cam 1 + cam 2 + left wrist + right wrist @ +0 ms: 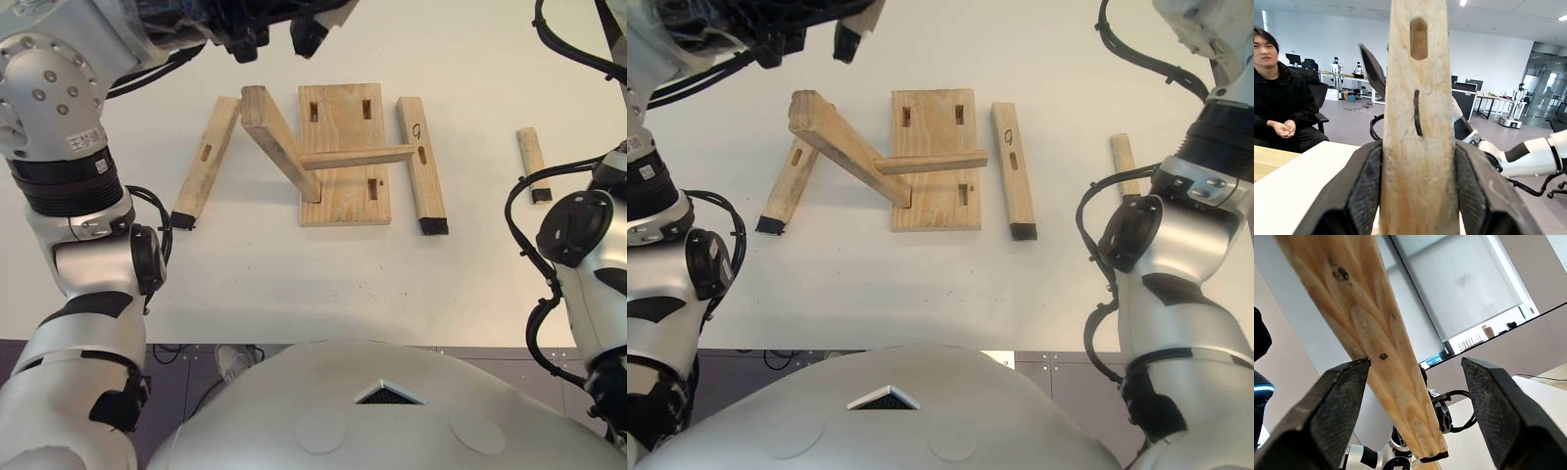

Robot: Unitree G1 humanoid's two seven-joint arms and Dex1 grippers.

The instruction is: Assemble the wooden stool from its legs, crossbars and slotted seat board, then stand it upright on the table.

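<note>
The slotted seat board [343, 127] lies flat at mid-table. One leg [279, 142] stands in its near-left slot, leaning left, with a crossbar [358, 157] sticking out of it to the right. Loose legs lie to the left [206, 162] and right [421, 166] of the board. A short crossbar [532, 162] lies far right. My left gripper [1419, 147], seen above the board's far edge [274, 41], is shut on a fourth leg [1418, 112] with a slot. My right gripper [1418, 363] is open, and that leg [1371, 318] runs between its fingers, touching one pad [1347, 401].
The white table [294, 279] has free room between the board and its near edge. My left forearm hangs over the table's left side and my right elbow [573, 230] over its right side, close to the short crossbar.
</note>
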